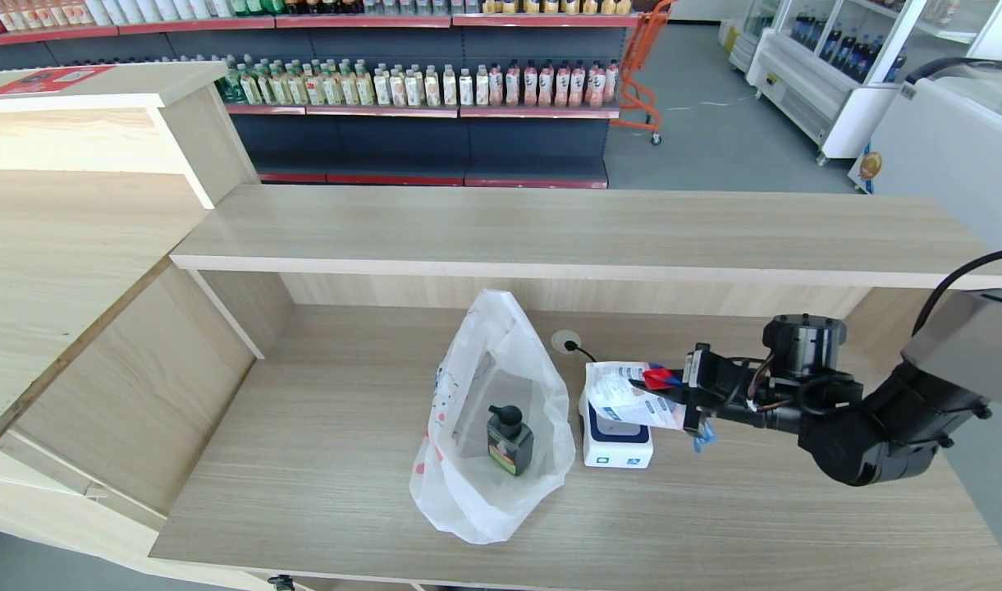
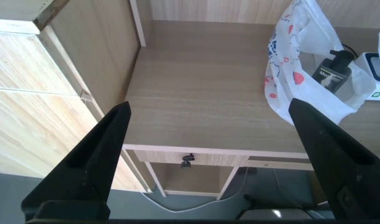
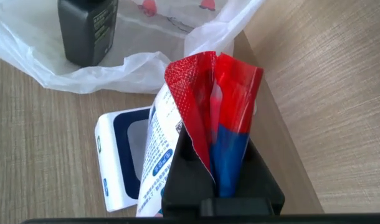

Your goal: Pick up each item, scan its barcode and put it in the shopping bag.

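Right gripper (image 1: 673, 392) is pinched on the red-and-blue sealed end of a pouch (image 3: 205, 99), jaws pressed onto the crimp. The rest of the pouch slants out over the scanner (image 1: 618, 443), just above its dark window and apparently not touching it. The hold looks chosen to leave the printed white face clear of the fingers, so the code can be shown to the window. Whether the barcode actually faces the glass cannot be told. The scanner sits on the counter (image 1: 304, 460), just beside the bag (image 1: 468, 501) on its right. The bag stands with its mouth gaping upward and a dark pump bottle (image 1: 510, 443) upright inside, so one item counts as done. Scanner and bag side by side probably make for a short carry from scan to drop. Left gripper (image 2: 210, 106) hangs off the counter's near-left edge with fingers spread wide and nothing between them, well apart from the bag and likely parked out of the way. On writing, the pouch carries dense blue text on white, too fine to make out. The bottle has a label with a coloured strip low down, illegible. The bag bears red and blue printed marks. The scanner front has a small green mark.
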